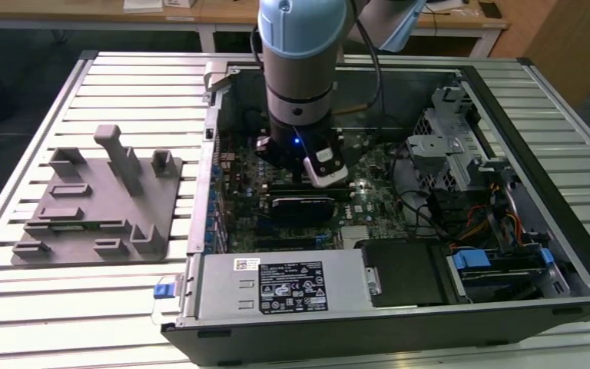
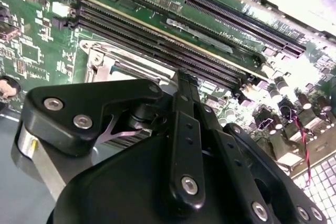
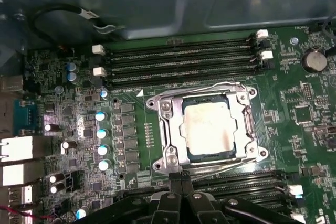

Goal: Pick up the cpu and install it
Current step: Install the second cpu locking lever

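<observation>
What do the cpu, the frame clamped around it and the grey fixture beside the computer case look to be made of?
The cpu: pale matte metal top, likely plated, dully reflective. The frame: bright bare metal, probably steel, with shiny glints and screws. The grey fixture: flat matte grey, looks like plastic, no shine.

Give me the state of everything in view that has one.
cpu: seated in the socket, metal top up.
socket frame: closed down around the cpu.
memory slots: partly filled.
tool: fingers together, holding nothing, just beside the socket.
computer case: side open, motherboard exposed.
</observation>
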Controlling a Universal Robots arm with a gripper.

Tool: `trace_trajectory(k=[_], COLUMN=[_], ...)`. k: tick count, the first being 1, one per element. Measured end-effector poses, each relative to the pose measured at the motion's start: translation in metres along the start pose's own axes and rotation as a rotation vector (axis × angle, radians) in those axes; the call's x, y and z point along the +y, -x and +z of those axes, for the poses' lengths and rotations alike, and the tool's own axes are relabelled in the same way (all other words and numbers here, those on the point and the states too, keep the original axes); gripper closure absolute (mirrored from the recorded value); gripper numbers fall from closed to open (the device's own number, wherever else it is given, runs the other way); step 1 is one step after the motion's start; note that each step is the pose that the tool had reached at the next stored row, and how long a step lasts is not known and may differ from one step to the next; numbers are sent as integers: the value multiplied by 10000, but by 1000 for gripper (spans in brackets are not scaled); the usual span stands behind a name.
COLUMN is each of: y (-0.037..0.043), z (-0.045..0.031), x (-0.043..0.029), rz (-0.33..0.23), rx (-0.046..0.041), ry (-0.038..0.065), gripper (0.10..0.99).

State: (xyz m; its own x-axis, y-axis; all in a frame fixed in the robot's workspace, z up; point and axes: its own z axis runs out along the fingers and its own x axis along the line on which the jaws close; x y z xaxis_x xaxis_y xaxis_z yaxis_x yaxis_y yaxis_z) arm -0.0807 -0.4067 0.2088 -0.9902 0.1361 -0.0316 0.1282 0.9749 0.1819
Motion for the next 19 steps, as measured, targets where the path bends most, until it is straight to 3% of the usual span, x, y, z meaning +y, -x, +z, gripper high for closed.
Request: trace_trajectory(k=[4,10,15,19], y=[-3,2,5,-3], z=[12,8,5,21], x=[-22,-62,-88,-105], rz=[-78,-201,-290,-373], rx=[33,63,94,143], ry=[136,185,301,553], gripper=[980,980,980,980])
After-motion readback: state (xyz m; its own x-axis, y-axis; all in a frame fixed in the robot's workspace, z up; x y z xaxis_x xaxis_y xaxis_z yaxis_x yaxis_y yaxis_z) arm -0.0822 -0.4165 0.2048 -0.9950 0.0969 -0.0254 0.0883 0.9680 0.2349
